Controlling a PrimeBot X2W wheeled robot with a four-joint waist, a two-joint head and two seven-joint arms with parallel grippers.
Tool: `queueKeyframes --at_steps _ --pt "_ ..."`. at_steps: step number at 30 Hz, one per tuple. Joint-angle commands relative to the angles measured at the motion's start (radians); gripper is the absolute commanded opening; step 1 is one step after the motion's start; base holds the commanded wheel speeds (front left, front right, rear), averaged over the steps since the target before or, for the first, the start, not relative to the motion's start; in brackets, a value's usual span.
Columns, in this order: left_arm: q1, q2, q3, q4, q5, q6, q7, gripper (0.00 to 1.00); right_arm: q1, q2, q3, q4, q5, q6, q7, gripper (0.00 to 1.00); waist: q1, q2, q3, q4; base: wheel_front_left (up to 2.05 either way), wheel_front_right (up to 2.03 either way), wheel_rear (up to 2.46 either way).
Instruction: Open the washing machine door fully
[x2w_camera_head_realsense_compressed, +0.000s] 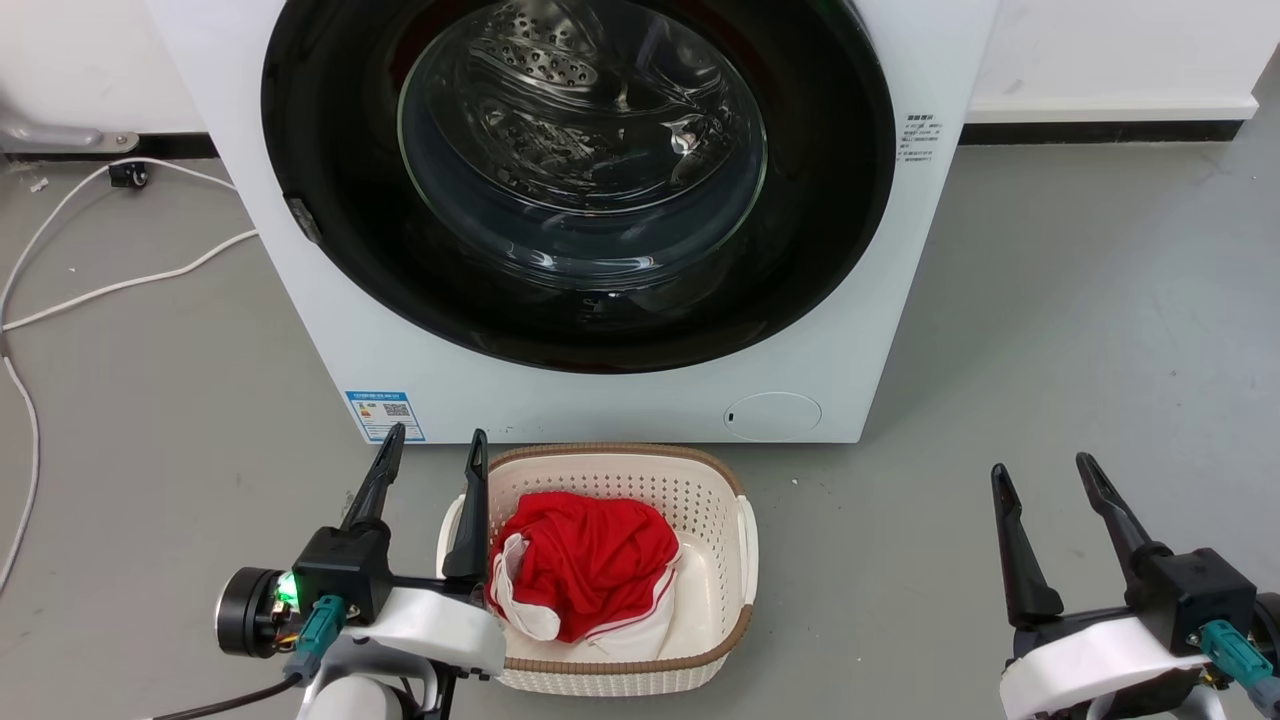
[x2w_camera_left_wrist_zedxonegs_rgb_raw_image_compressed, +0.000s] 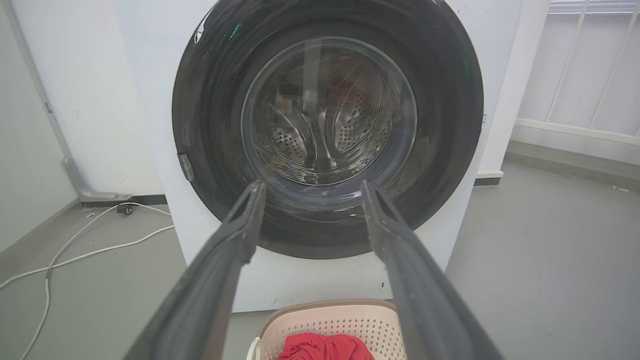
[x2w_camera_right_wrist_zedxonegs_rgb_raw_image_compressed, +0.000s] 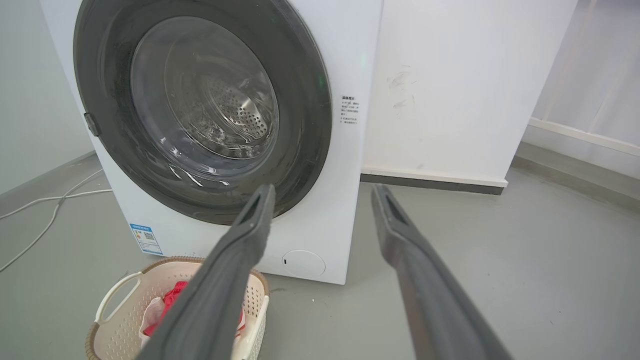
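Nearest, I see my left end effector (x2w_camera_head_realsense_compressed: 437, 432) and right end effector (x2w_camera_head_realsense_compressed: 1042, 464), both spread wide and holding nothing. Between them, a cream laundry basket (x2w_camera_head_realsense_compressed: 745, 540) contains a red garment (x2w_camera_head_realsense_compressed: 585, 570). Beyond, the washing machine door (x2w_camera_head_realsense_compressed: 330, 230) lies closed against the washing machine (x2w_camera_head_realsense_compressed: 560, 400).

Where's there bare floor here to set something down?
Widest bare floor lies between the laundry basket and the right claw, running past the washing machine. The left floor carries a white cable. Crowded: laundry basket and left claw, directly before the machine.
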Motion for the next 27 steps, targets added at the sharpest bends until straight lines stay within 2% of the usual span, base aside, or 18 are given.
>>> queueKeyframes --at_steps 1,16,17,18,19,27 --pt "0.0 0.001 0.0 0.002 0.011 0.004 -0.007 1.0 0.015 0.004 0.002 -0.006 -0.01 -0.001 -0.004 1.0 0.0 0.0 0.0 0.0 0.0 0.0 0.0" --pt "0.006 -0.002 0.005 0.007 -0.002 0.003 -0.007 1.0 0.007 0.004 -0.003 0.011 0.01 -0.001 -0.011 1.0 0.0 0.0 0.004 0.003 0.0 0.0 0.0" --pt "0.006 -0.002 0.005 0.007 -0.001 0.003 -0.007 1.0 0.006 0.004 -0.004 0.012 0.013 -0.001 -0.011 0.5 0.0 0.0 0.004 0.003 0.0 0.0 0.0" --pt "0.006 -0.002 0.005 0.008 -0.001 0.003 -0.007 1.0 0.005 0.004 -0.005 0.012 0.015 -0.001 -0.011 0.11 0.0 0.0 0.004 0.003 0.0 0.0 0.0" --pt "0.006 -0.002 0.004 0.008 0.0 0.003 -0.007 1.0 0.005 0.004 -0.005 0.013 0.017 -0.001 -0.01 0.0 0.0 0.0 0.004 0.003 0.0 0.0 0.0" --pt "0.01 -0.002 0.006 0.004 -0.006 0.005 -0.007 1.0 0.0 0.004 0.002 0.018 0.04 -0.001 -0.018 0.0 0.0 0.0 0.004 0.002 0.0 0.0 0.0"
